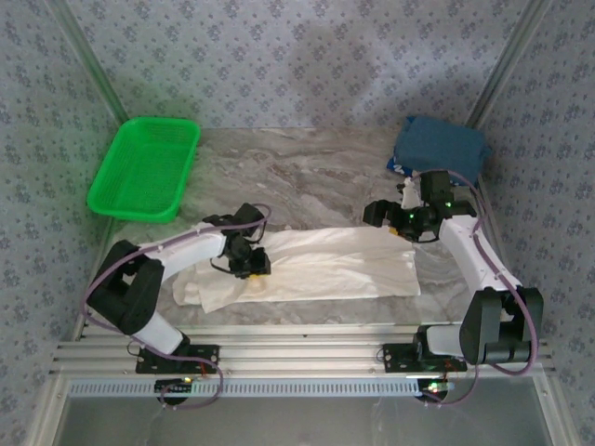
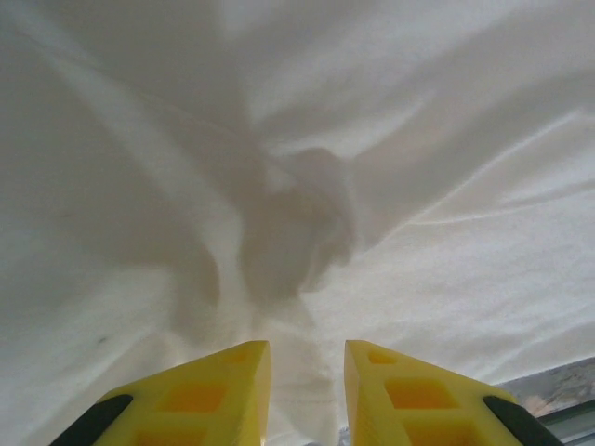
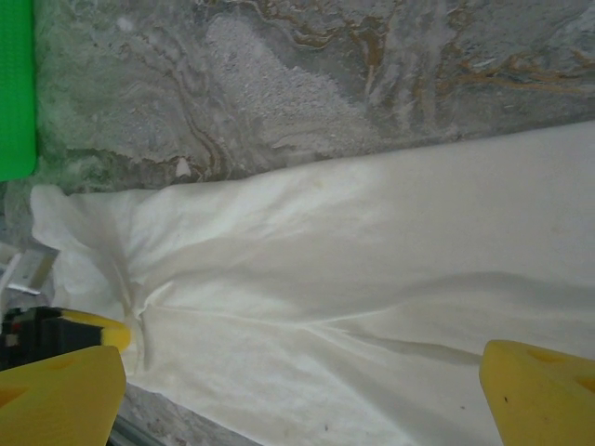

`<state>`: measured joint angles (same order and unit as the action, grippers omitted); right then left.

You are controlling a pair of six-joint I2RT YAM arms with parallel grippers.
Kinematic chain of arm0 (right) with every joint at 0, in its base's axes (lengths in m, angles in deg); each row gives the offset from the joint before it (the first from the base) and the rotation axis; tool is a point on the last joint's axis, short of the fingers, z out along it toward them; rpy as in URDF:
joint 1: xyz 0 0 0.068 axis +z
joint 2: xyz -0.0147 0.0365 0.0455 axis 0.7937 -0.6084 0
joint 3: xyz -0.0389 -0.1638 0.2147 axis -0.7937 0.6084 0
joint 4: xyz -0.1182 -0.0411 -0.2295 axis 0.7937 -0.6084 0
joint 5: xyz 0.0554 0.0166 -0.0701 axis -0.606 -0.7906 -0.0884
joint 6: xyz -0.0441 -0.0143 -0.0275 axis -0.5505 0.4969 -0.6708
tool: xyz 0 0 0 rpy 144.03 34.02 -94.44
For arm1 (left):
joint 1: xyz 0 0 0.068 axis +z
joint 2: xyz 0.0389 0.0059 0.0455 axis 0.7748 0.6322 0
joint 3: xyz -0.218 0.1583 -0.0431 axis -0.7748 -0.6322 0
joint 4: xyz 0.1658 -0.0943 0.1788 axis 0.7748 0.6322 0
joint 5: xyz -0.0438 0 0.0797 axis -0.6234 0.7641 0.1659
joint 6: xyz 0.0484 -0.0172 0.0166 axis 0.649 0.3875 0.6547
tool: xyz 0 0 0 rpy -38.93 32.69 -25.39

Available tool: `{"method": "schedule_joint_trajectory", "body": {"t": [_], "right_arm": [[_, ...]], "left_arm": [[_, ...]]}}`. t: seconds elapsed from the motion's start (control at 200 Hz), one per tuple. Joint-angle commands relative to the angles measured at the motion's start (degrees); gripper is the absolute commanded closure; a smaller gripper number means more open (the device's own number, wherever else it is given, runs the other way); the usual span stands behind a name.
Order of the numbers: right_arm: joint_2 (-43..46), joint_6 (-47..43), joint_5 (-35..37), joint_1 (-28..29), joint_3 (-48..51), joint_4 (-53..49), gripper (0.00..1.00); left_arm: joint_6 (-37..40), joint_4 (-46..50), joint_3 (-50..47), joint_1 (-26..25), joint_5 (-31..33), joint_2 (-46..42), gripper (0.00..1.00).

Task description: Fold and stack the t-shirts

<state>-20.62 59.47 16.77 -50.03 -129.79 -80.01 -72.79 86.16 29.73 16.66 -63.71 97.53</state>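
The cream-white t-shirt (image 1: 325, 265) lies as a long folded strip across the near middle of the table. My left gripper (image 1: 251, 265) is down on its left part. In the left wrist view the yellow fingers (image 2: 232, 381) stand close together, and the left gripper (image 2: 307, 351) is still part open over a raised ridge of the white cloth (image 2: 297, 232), which puckers toward it. My right gripper (image 1: 386, 218) hovers over the shirt's right end, and the right gripper (image 3: 302, 372) is wide open over flat cloth (image 3: 353, 269), holding nothing. The dark blue t-shirt (image 1: 439, 149) sits folded at the back right.
A green plastic basket (image 1: 144, 167) stands at the back left, its edge also at the left of the right wrist view (image 3: 14, 84). Bare marbled table (image 1: 307, 177) runs behind the shirt. Patterned walls close in the sides and back.
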Motion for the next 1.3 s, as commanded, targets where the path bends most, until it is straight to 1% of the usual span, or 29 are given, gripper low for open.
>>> {"method": "schedule_joint_trajectory", "body": {"t": [0.0, 0.085, 0.145, 0.205, 0.265, 0.32, 0.5, 0.655, 0.745, 0.904, 0.944, 0.994, 1.169, 1.294], "right_arm": [[-2.1, 1.5, 5.0, 0.5, -1.6, -2.4, 0.0], [-5.9, 1.4, 7.5, 2.0, -2.3, -4.8, 0.0], [-8.4, 2.2, 9.3, 3.7, -1.9, -4.6, 0.0], [-11.1, 3.1, 10.9, 5.3, -1.7, -4.4, 0.02], [-13.4, 4.1, 12.7, 6.4, -1.7, -4.3, 0.04], [-14.5, 5.4, 13.7, 7.3, -1.1, -3.3, 0.04], [-15.1, 8.4, 15.8, 8.3, 3.1, 0.0, 0.05], [-14.8, 10.7, 17.1, 8.7, 6.1, 1.3, 0.04], [-14.6, 11.9, 18.3, 9.8, 7.0, 1.3, 0.04], [-13.8, 15.3, 18.4, 10.9, 9.9, 2.0, 0.04], [-13.8, 16.0, 18.3, 11.3, 10.3, 3.7, 0.04], [-13.8, 17.1, 18.5, 12.2, 10.8, 4.2, 0.04], [-14.7, 21.8, 17.5, 15.6, 12.0, 7.1, 0.04], [-16.6, 24.9, 15.1, 18.9, 11.1, 9.6, 0.04]], "left_arm": [[-4.2, 4.6, -2.0, 5.0, 4.7, -7.3, 0.72], [-8.6, 6.3, -3.5, 8.3, 9.3, -12.6, 0.67], [-9.9, 6.6, -4.6, 10.4, 10.1, -13.0, 0.66], [-10.6, 8.0, -4.4, 11.7, 10.2, -9.7, 0.73], [-10.1, 8.9, -2.9, 11.7, 11.5, -5.8, 0.81], [-9.8, 8.8, -1.9, 11.9, 12.6, -2.8, 0.85], [-7.9, 6.1, 2.0, 13.0, 14.9, 5.8, 0.88], [-4.6, 3.9, 7.4, 13.9, 13.7, 15.5, 0.91], [-2.5, 3.9, 12.7, 14.0, 13.9, 20.6, 0.95], [0.8, 5.4, 25.4, 14.0, 12.7, 30.4, 0.95], [1.7, 5.7, 29.0, 13.9, 12.4, 32.8, 0.95], [3.0, 6.9, 34.0, 14.0, 12.4, 36.0, 0.95], [7.1, 13.8, 56.6, 14.1, 11.8, 49.7, 0.95], [8.7, 17.1, 69.9, 14.2, 12.3, 57.3, 0.95]]}}
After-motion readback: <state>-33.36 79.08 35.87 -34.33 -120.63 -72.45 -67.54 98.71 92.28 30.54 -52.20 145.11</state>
